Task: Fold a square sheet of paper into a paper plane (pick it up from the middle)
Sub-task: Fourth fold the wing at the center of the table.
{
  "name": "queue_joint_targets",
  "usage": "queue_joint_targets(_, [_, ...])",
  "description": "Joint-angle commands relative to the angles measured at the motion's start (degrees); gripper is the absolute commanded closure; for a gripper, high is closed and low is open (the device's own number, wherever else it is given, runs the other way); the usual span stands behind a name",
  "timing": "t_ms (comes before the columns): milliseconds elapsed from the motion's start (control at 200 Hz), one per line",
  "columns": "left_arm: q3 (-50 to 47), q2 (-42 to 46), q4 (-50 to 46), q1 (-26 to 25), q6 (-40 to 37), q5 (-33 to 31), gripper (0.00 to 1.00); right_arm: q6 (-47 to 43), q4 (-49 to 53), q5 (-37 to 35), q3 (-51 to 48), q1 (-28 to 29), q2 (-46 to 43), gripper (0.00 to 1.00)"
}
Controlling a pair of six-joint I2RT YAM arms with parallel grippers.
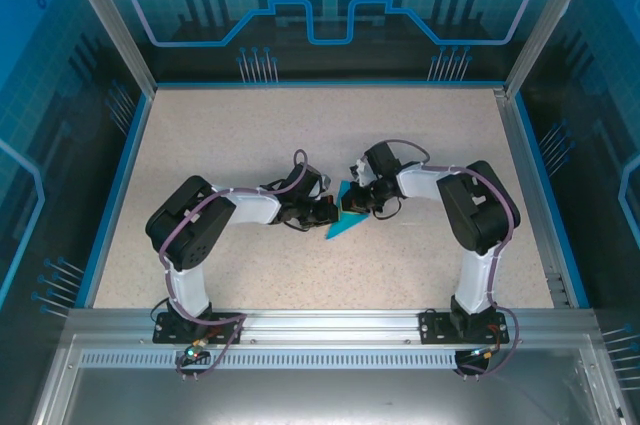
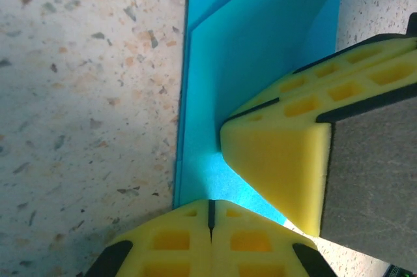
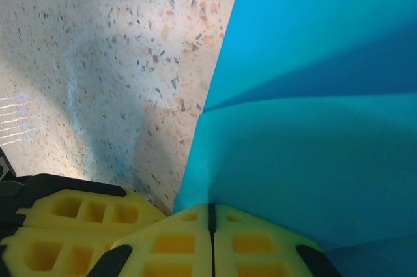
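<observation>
Top external view: both arms bend in toward mid-table, L pincer point(image 1: 322, 211) and R pincer point(image 1: 352, 201) nearly nose to nose. The folded cyan paper sheet point(image 1: 340, 227) lies on the speckled table point(image 1: 200, 135) right btwn and under them, w/ one pointed corner poking out on the near side of the tips. Left wrist cam: L pincer's yellow foam fingers point(image 2: 169, 244) are pressed together, just a thin seam btwn them, tips meeting the sheet's near end. The paper runs straight ahead of them w/ a layered fold showing. R pincer's finger comes in from the right, its tip on the same sheet, just beside L's tips. Right wrist cam: R pincer is also closed tight, tips touching the paper, which spreads ahead and to its right w/ a crease across it. L's fingers sit just to its left. Can't tell whether either seam has paper nipped in it.
</observation>
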State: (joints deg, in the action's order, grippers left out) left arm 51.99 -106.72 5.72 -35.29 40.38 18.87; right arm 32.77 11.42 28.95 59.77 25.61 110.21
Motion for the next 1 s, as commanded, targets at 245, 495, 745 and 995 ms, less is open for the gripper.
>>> queue_joint_targets(245, [-0.7, -2.8, -9.3, 0.4, -1.0, -2.8, 1.00, -1.3, 2.1, -2.6, -1.3, -0.9, 1.2, 0.95])
queue_joint_targets(495, [-0.6, -3.4, -9.5, 0.4, -1.1, -2.5, 1.00, -0.9, 1.1, -2.8, -0.1, -1.0, -0.8, 0.94])
queue_joint_targets(745, [0.1, -3.9, -10.8, 0.3, -1.4, -2.5, 1.00, -0.5, 0.7, -1.1, 0.9, -0.4, 2.6, 0.95])
queue_joint_targets(995, [1.1, -4.8, -13.8, 0.3, -1.6, -2.4, 1.00, -2.7, 1.4, -2.0, 3.5, -6.6, 4.9, 0.94])
